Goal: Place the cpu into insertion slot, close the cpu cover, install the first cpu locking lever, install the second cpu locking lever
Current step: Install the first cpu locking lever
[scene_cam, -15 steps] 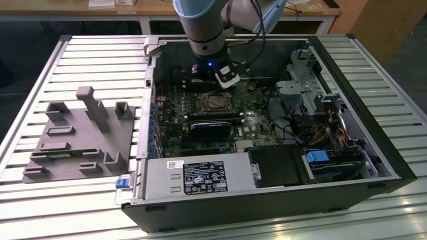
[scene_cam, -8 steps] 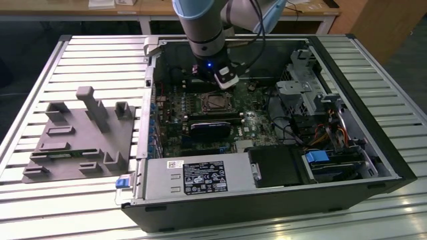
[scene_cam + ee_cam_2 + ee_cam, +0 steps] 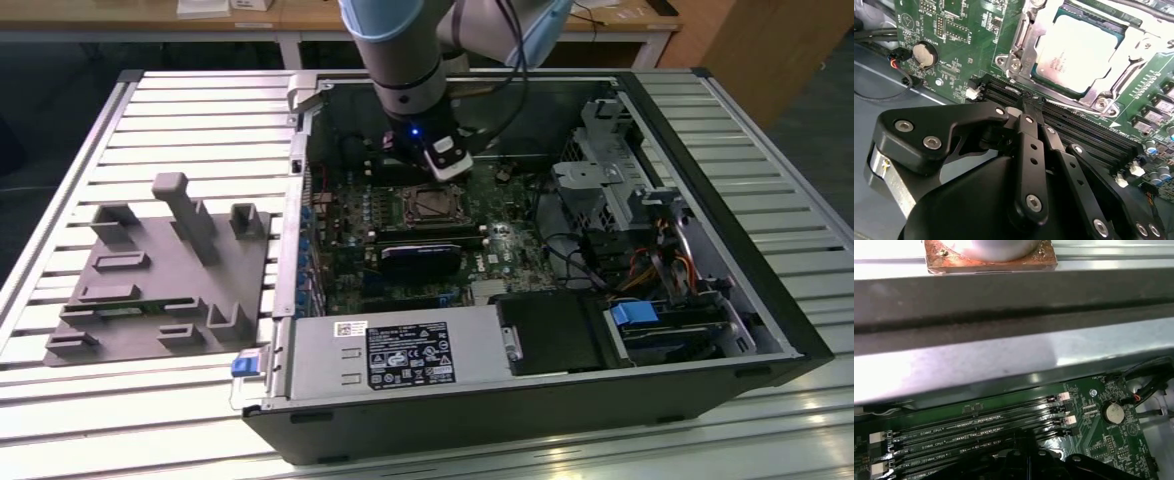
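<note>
Where the slatted work table runs out toward the exterior view's left, a grey fixture block with upright pegs lies flat on it, well apart from the gripper. Just to the right of that block sits the open computer case, with the green motherboard on its floor and a silver power supply along its near edge. The robot arm comes down into the case from above, and in the exterior view the gripper hangs just behind the insertion slot, near it.

In the second wrist view the cpu lies flat in the insertion slot, its dull silver top facing up. The cpu cover is down around the chip, its frame bordering the chip on all sides. A thin metal locking lever runs along the socket's edge nearest the gripper. The black fingers are drawn together into 1 narrow tip, which sits right at that lever beside the long black memory slots; whether the tip actually touches the lever I cannot tell. A round coin battery sits on the board well off to the side.

In the first wrist view the memory slots lie just beyond the dark gripper body, with the case's metal wall behind them.
</note>
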`<action>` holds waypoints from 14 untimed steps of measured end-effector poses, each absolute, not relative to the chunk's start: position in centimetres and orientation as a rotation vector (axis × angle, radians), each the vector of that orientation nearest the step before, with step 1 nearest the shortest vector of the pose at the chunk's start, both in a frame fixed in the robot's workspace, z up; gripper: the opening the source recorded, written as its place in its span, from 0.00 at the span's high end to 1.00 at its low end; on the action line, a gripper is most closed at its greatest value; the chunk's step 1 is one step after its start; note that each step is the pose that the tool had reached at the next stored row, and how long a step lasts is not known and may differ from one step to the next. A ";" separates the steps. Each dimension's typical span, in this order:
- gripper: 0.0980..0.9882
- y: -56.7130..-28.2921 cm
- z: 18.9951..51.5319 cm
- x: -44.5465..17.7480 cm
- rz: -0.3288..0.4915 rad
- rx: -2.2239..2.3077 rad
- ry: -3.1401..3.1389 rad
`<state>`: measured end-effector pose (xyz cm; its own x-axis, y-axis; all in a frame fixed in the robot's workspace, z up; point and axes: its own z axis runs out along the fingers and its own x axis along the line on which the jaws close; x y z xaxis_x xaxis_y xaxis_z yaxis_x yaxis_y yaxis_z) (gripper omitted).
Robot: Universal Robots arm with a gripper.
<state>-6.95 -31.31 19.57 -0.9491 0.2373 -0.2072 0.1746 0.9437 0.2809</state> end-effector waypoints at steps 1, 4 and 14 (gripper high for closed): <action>0.99 -31.3 19.5 -7.0 0.381 0.312 2.859; 0.99 -31.3 19.4 -7.3 0.377 0.324 2.856; 0.99 -31.3 19.1 -7.5 0.359 0.351 2.852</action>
